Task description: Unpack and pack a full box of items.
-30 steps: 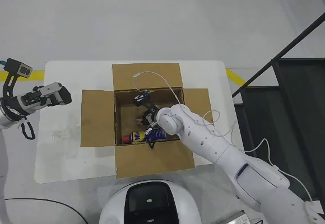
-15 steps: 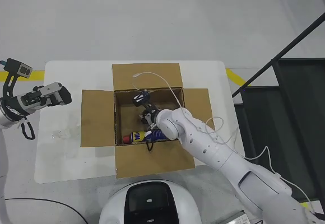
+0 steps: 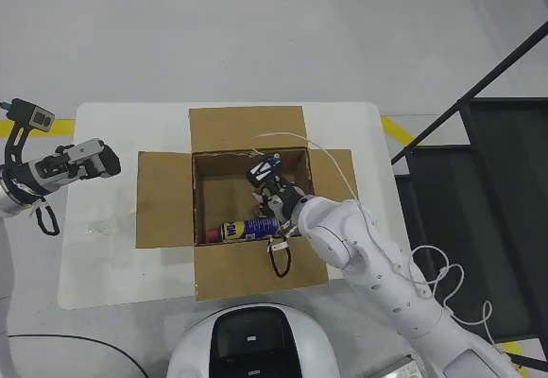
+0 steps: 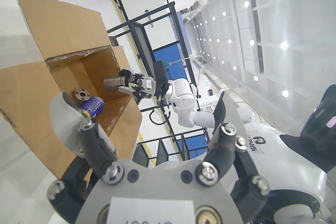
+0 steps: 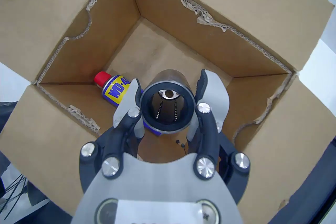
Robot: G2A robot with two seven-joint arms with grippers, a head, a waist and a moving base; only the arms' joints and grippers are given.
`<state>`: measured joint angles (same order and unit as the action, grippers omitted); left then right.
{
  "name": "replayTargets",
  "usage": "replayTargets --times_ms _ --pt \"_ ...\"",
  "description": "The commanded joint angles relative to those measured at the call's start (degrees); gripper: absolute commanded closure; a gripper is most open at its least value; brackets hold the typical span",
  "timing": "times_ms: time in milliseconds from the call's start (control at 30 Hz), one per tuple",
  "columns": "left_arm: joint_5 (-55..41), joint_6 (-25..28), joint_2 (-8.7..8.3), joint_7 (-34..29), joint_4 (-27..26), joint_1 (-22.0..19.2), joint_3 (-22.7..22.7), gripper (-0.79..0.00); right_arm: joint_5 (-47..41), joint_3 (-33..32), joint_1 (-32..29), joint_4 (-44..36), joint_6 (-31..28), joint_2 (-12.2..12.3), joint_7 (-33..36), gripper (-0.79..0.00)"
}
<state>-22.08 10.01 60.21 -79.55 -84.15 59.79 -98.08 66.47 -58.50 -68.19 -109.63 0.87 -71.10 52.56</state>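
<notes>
The right pincer [image 5: 170,83] is clamped on a dark, hollow metal cylinder with a thick wall [image 5: 168,101], one finger on each side of its round outer face near the open end. In the left wrist view the cylinder [image 4: 113,83] hangs in the centre-left of the frame, over the opening of the brown cardboard box [image 5: 183,25] at about rim height, clear of the box floor. All four flaps of the box [image 3: 165,198] are folded out flat on the white counter [image 3: 113,265], at the centre of the top view.

On the box floor lies a blue-and-yellow spray can with a red cap [image 5: 114,89], on its side along the lower wall in the top view [image 3: 246,230]. A round steel flange with holes [image 4: 81,95] sits just beside the can's base.

The left pincer [image 4: 144,109] is spread wide with nothing in it, at the left edge of the top view [image 3: 99,161], well apart from the box.

The cylinder looks rigid, smooth and heavy for its bulk, so it is likely to slip or swing if pinched only at one end. A grip across the outer wall nearer mid-length would probably be steadier, and the bore with its rows of small balls is best left untouched. The can is probably light and prone to rolling, so across the body would suit it. The flange would probably have to be taken by its rim.
</notes>
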Motion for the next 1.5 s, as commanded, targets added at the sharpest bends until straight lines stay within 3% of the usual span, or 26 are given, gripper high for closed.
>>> replayTargets --times_ms 0,800,1133,1467 --pt "0.0 0.0 0.00 0.0 0.0 0.0 0.0 -0.785 0.1 -1.2 -1.3 -1.4 -0.7 0.3 0.1 0.000" --pt "0.0 0.0 0.00 0.0 0.0 0.0 0.0 -0.785 -0.3 -2.1 -1.8 -1.4 -1.0 0.4 -0.7 0.000" --pt "0.0 0.0 0.00 0.0 0.0 0.0 0.0 -0.785 -5.1 -19.6 -5.9 -10.3 -4.4 2.6 6.3 0.000" --pt "0.0 0.0 0.00 0.0 0.0 0.0 0.0 -0.785 -11.3 -35.3 -7.1 -2.4 -7.5 4.1 7.8 0.000"
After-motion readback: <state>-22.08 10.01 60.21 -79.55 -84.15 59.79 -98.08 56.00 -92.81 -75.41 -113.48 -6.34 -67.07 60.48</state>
